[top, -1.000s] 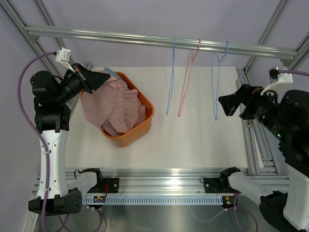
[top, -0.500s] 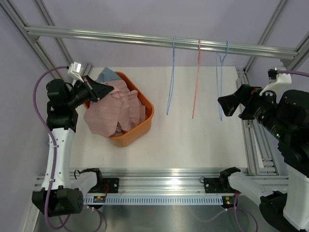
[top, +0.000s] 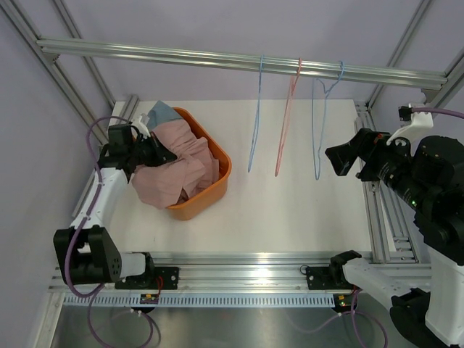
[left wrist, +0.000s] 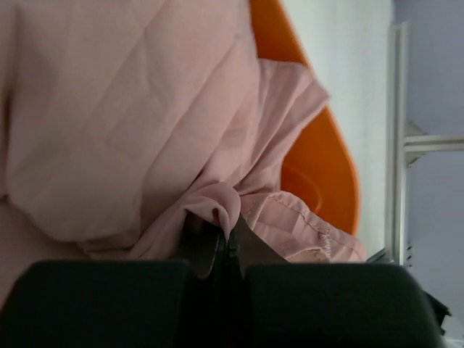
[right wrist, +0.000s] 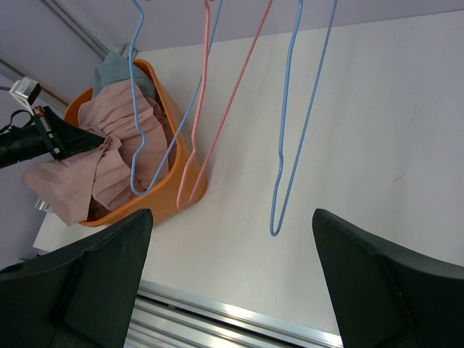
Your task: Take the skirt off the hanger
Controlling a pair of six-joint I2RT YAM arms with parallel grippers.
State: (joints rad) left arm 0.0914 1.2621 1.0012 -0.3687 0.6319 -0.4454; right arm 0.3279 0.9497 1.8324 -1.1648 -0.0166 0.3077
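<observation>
Found the left gripper [top: 168,154] pressed together on a fold of the skirt [top: 167,185], cloth straight ahead of it, bunched with no clear long axis, spilling over the near-left rim of the basket [top: 206,197]. Saw the three hangers [top: 287,122] bare. Found the right gripper [top: 341,159] spread wide, empty, beside them, well apart from the skirt. Judged the left arm nearer for the release. Got the pinch itself only from the left wrist view; got the bare hangers from above
</observation>
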